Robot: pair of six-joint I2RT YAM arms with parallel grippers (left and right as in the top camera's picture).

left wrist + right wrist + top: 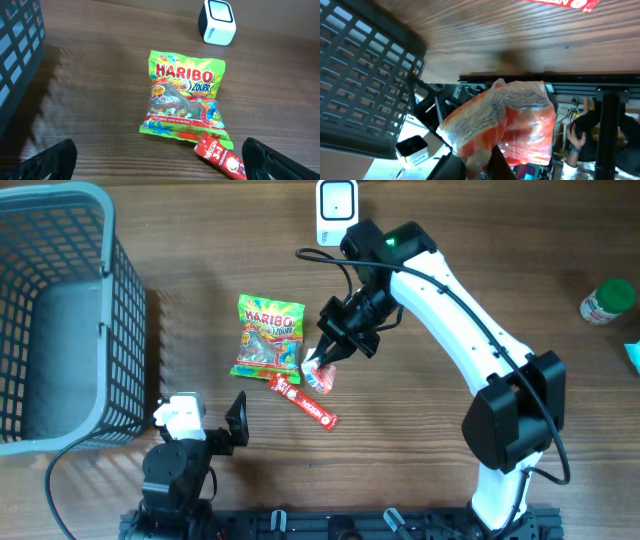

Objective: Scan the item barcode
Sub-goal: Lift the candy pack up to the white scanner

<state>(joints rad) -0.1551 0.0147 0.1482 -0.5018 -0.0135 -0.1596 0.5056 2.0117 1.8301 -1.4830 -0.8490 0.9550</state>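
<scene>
item: orange snack packet, crumpled, glossy film.
place: just off the lower right corner of the haribo bag, just right of the upper end of the nescafe stick.
axis: in the right wrist view the long axis runs straight out from the fingers, far end leaning slightly right; barcode not discernible.
right end effector: clamped on the packet's near end, the packet projecting beyond the tips.
left end effector: fingers wide apart, below and left of the haribo bag, holding nothing.
scanner: white, above and right of the bag, well apart from the packet.
</scene>
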